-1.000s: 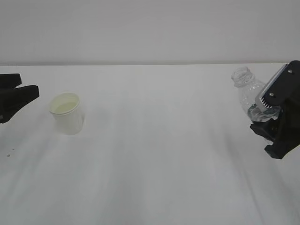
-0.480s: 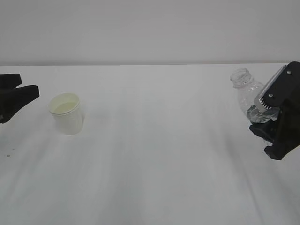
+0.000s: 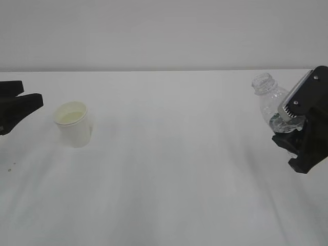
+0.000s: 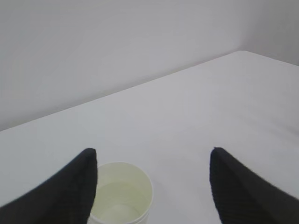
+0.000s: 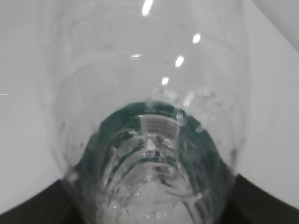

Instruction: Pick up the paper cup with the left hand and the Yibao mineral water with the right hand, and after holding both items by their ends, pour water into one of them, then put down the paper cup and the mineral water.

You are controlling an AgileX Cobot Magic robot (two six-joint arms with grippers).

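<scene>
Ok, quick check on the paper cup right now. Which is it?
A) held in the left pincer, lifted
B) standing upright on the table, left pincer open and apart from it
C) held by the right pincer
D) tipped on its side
B: the paper cup stands upright on the table, with the left pincer open beside it and not touching; the right pincer holds the Yibao mineral water.
</scene>
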